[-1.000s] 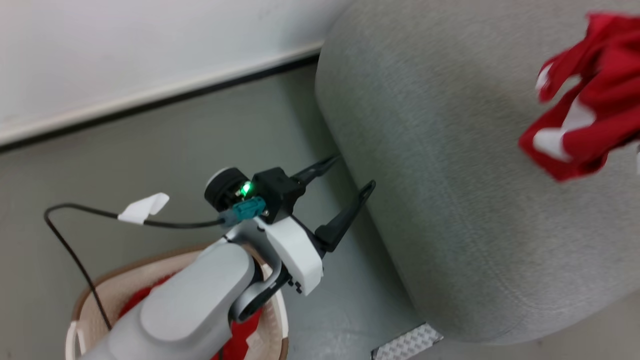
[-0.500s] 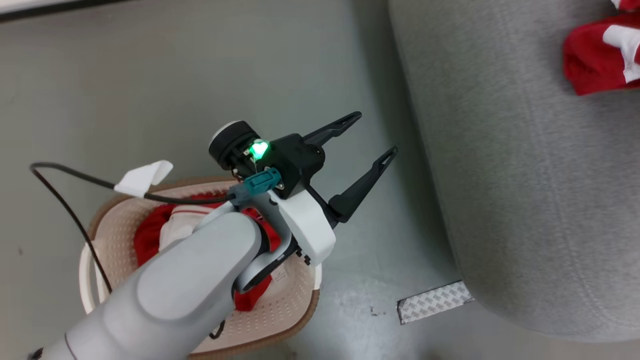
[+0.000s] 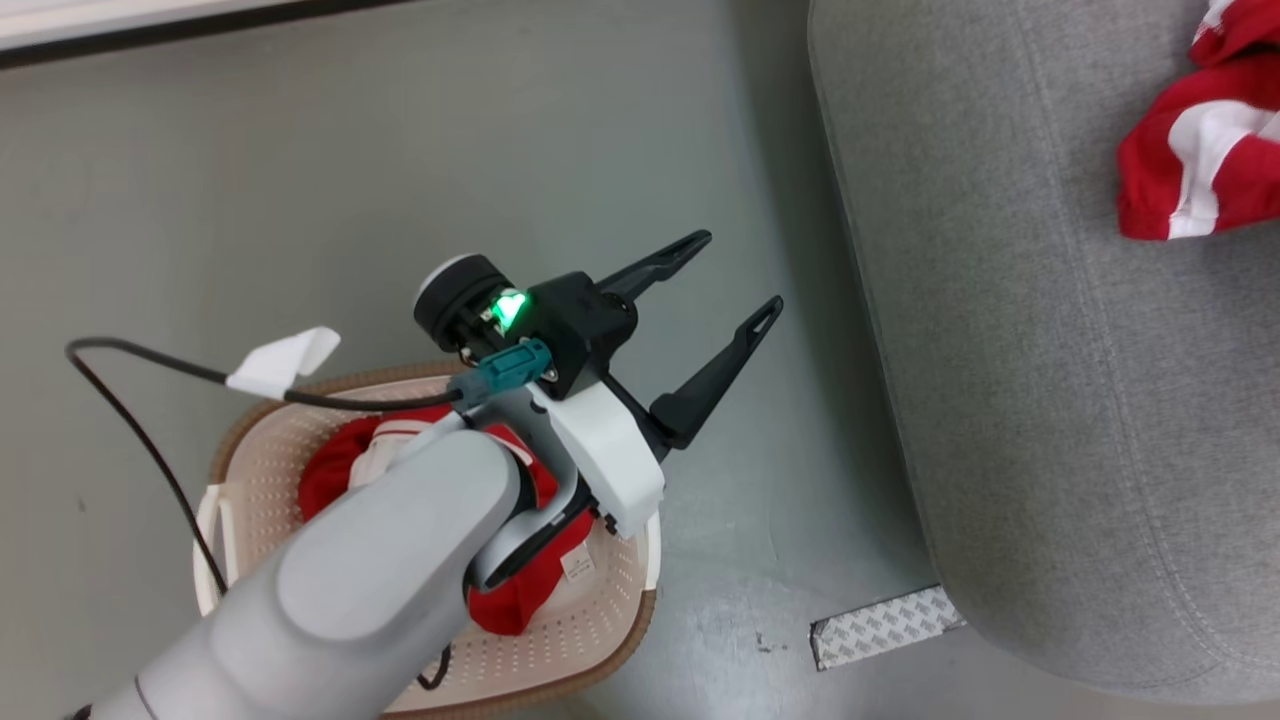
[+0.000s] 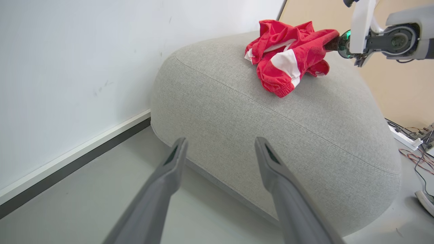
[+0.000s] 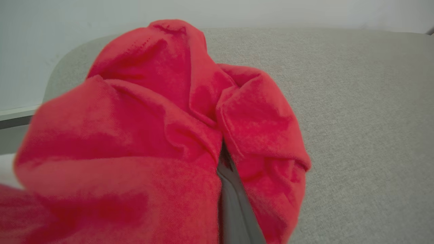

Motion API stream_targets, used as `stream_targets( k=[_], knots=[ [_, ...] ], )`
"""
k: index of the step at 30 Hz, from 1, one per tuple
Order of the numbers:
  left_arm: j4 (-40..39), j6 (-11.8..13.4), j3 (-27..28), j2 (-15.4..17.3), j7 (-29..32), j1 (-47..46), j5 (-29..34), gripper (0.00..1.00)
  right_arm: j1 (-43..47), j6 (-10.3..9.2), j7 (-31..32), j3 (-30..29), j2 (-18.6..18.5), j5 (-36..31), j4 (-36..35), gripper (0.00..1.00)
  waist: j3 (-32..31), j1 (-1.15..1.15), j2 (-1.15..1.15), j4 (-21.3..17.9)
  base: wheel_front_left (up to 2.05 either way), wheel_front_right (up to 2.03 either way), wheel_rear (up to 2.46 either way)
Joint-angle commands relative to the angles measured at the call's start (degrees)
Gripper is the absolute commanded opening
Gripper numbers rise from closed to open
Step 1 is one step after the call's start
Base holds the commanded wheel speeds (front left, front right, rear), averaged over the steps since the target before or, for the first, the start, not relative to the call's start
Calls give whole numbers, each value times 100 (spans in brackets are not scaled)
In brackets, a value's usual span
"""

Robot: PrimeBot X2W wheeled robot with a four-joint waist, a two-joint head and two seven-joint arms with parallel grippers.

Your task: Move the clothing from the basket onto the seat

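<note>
Head view: left tool gapes empty between basket and seat; clothing buries right tool, grip unclear.

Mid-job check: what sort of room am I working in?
Probably a lab or test room, not a home: bare grey floor, a tape marker on it, and loose wires with a power strip beside the seat.

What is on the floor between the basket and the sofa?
Mostly bare grey floor, with one patterned tape strip by the sofa. The open left gripper hangs over that gap, in the head view.
</note>
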Motion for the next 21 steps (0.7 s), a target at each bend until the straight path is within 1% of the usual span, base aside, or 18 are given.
stream_targets(
  k=[1, 6, 7, 9, 14, 18, 21],
  knots=[
    [23, 12, -21, -12, -38, 101, -83, 100, -100, -12, 95, 116, -88, 90, 2, 100, -120, -1, 0, -12, 0, 0, 0],
    [186, 48, -44, -17, -211, 272, -120, 100, 39, -12, 210, 566, -225, 245, -156, 100, -545, -1, 0, -62, 0, 0, 0],
    [186, 48, -44, -17, -211, 272, -120, 100, 39, -12, 210, 566, -225, 245, -156, 100, -545, -1, 0, -62, 0, 0, 0],
    [267, 61, -43, -32, -286, 378, -146, 100, 125, -12, 271, 737, -311, 327, -191, 100, -773, -1, 0, -85, 0, 0, 0],
    [497, 127, 12, -64, -548, 727, -332, 100, 377, -12, 732, 1186, -497, 542, -236, 100, -1476, -1, 0, -114, 0, 0, 0],
    [591, 215, 149, -72, -701, 1057, -546, 100, 565, -12, 1035, 1471, -715, 768, -530, 100, -2011, -1, 0, -117, 0, 0, 0],
    [588, 280, 241, -11, -796, 1303, -686, 100, 682, -12, 1024, 1643, -926, 874, -869, 100, -2341, -1, 0, -80, 0, 0, 0]
  ],
)
